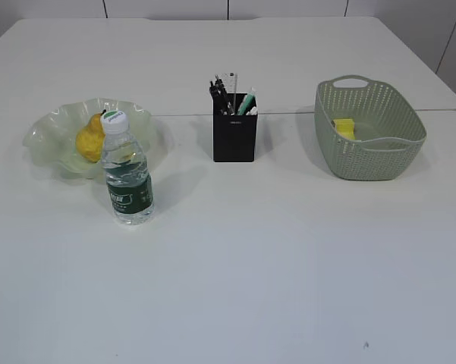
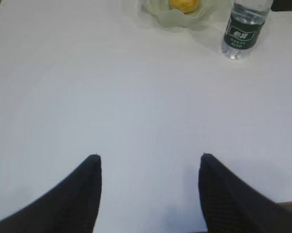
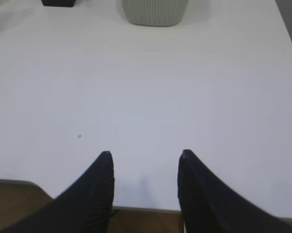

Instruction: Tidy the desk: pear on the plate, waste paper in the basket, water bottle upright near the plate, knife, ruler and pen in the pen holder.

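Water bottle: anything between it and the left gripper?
Nothing visible. In the left wrist view only bare desk lies between the open left gripper and the upright water bottle, which stands beside the plate holding the pear.

Print on the water bottle [image 1: 127, 182] label is illegible.

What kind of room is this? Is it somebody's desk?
Probably a test desk in a lab or office. There is a plain white desk, a black pen holder full of pens, a green basket, and a pear on a plate.
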`<state>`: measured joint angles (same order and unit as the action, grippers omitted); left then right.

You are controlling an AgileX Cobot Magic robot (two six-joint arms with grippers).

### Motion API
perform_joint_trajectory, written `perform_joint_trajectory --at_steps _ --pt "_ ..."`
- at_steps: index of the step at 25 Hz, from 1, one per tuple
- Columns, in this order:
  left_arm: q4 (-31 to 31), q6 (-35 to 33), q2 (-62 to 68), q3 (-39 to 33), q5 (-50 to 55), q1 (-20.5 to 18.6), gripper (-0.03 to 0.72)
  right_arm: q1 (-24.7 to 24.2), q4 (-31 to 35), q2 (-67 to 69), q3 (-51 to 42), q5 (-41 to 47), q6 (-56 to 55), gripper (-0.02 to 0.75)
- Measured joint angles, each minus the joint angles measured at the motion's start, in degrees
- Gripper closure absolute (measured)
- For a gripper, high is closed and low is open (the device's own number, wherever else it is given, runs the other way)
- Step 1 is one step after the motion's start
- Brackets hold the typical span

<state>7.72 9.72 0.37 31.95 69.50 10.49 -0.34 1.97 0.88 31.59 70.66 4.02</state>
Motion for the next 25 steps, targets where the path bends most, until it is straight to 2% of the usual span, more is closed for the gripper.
perform_joint_trajectory --at_steps 5,11,16,18,25 --pt "-0.3 -0.2 0.0 -1.3 -3.8 0.0 0.241 0.0 -1.0 0.0 -2.4 -3.8 0.5 0.414" --pt "-1.4 -0.2 0.0 -1.8 -5.1 0.0 0.235 0.0 -1.1 0.0 -2.8 -4.3 0.8 0.414" --pt "-1.6 -0.2 0.0 -1.8 -5.2 0.0 0.118 0.0 -1.1 0.0 -2.8 -4.4 0.8 0.414" --pt "-1.7 -0.2 0.0 -1.8 -5.4 0.0 0.102 0.0 -1.1 0.0 -2.8 -4.4 0.8 0.414" --pt "-1.1 -0.2 0.0 -1.8 -5.4 0.0 0.141 0.1 -1.1 -1.0 -2.8 -4.6 0.9 0.414"
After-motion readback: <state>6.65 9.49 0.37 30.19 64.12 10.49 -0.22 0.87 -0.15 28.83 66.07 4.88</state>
